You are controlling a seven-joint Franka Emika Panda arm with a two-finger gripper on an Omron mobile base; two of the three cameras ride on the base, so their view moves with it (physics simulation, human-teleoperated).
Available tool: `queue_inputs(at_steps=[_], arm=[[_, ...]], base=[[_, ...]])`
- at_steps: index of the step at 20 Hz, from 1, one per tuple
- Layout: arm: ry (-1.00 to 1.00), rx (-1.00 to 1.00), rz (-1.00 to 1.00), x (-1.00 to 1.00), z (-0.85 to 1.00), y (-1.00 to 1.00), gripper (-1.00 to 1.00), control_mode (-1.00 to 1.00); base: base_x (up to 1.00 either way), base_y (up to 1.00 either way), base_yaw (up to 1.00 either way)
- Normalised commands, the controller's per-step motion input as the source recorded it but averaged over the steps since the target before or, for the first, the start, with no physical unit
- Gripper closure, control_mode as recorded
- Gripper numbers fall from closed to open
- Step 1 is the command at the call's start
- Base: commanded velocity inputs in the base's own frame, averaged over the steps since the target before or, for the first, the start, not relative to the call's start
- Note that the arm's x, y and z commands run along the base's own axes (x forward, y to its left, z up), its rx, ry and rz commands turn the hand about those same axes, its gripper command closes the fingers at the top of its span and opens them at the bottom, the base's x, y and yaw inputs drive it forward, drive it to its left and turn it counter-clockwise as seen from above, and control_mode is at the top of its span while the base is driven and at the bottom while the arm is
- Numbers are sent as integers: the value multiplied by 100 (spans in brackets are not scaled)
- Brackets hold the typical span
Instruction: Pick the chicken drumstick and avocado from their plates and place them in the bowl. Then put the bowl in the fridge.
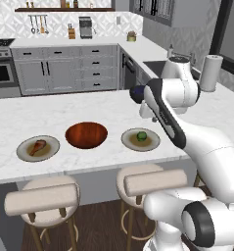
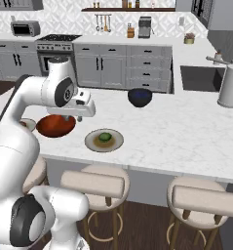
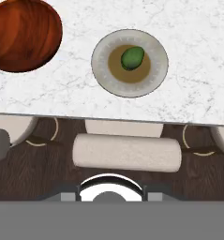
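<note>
The chicken drumstick (image 1: 38, 146) lies on the left plate (image 1: 25, 153) near the island counter's front edge. The reddish-brown wooden bowl (image 1: 86, 135) (image 2: 54, 126) (image 3: 22, 35) sits between the two plates with nothing in it. The avocado (image 1: 141, 136) (image 2: 105, 137) (image 3: 132, 57) rests on the right plate (image 1: 155, 142) (image 2: 118, 142) (image 3: 101, 70). My gripper (image 2: 71, 117) hangs well above the stools in front of the counter, about in line with the avocado plate, pointing down. Its jaws are empty. The fridge is out of view.
A dark blue bowl (image 1: 136, 93) (image 2: 140, 96) stands farther back on the island. A paper towel roll (image 1: 210, 72) (image 2: 230, 87) stands by the sink (image 2: 198, 78). Padded stools (image 1: 42, 196) (image 3: 127, 152) line the island's front edge.
</note>
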Motion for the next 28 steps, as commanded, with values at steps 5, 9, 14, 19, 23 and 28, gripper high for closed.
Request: queue_inputs(at_steps=[5, 9, 14, 19, 23, 28], arm=[[14, 0, 0, 60, -8, -14, -100, -100], [39, 1, -5, 100, -29, -27, -100, -100], [38, 5, -6, 98, -33, -26, -100, -100], [25, 6, -19, 68, -66, -20, -100, -100], [2, 5, -27, 21, -70, -3, -100, -100], [0, 0, -11, 34, -64, 0, -100, -100]], base=[[0, 0, 0], [0, 0, 0], [0, 0, 0], [0, 0, 0], [0, 0, 0], [0, 0, 0]])
